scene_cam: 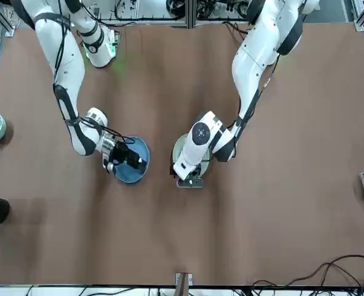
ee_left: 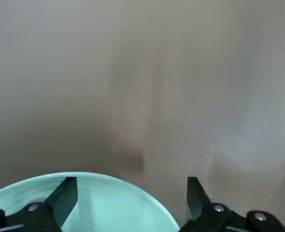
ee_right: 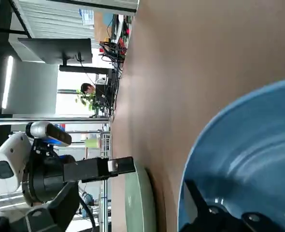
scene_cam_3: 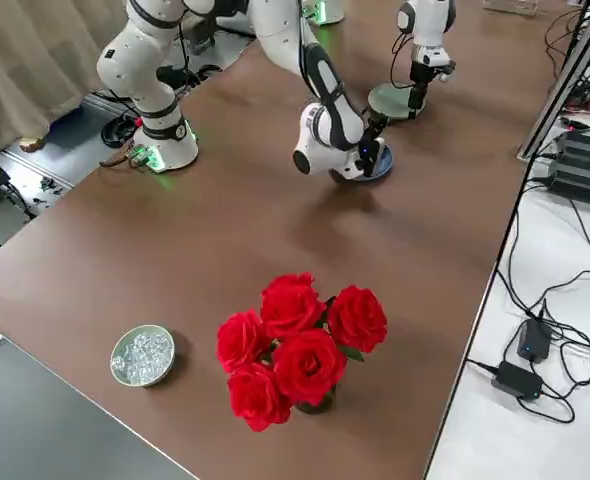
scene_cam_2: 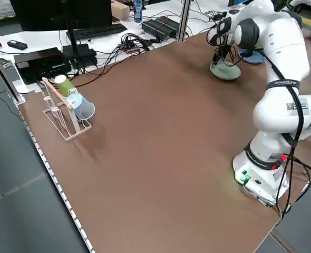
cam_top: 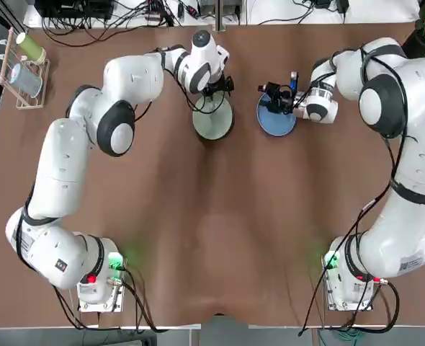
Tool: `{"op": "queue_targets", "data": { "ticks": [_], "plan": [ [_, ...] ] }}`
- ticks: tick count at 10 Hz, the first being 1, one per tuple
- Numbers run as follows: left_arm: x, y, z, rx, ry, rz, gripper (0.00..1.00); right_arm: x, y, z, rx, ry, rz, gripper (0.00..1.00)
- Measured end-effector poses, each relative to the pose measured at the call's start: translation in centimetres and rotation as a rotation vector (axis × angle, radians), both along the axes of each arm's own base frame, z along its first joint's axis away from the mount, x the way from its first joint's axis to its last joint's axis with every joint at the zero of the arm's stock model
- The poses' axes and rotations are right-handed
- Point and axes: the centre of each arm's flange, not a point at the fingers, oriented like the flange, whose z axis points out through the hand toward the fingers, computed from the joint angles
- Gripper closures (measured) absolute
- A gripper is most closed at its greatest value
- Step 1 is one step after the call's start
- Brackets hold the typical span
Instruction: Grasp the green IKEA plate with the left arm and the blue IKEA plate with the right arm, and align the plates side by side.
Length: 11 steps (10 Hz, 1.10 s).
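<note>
Robotics lab: two bench-mounted arms [cam_top: 68, 166], cabling [scene_cam_3: 535, 330].

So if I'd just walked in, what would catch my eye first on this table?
Probably the two white arms reaching to the table's far side, each with its hand at a small plate: the left hand over the green plate, the right hand on the blue plate next to it. After that, the bunch of red roses near the table's right edge.
</note>
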Motion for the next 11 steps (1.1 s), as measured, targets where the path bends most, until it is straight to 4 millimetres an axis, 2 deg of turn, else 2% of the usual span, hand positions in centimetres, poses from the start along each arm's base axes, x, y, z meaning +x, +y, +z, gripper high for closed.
{"op": "queue_targets", "data": {
  "ticks": [4, 11],
  "plan": [
    [0.4, 0.1, 0.0, -0.008, -0.012, 0.006, 0.00, -0.2, 1.7, 0.1, 0.012, -0.001, -0.023, 0.04],
    [0.4, -0.1, -0.3, -0.021, -0.026, 0.006, 0.00, 1.0, 2.4, 0.7, -0.026, -0.028, -0.024, 0.04]
  ]
}}
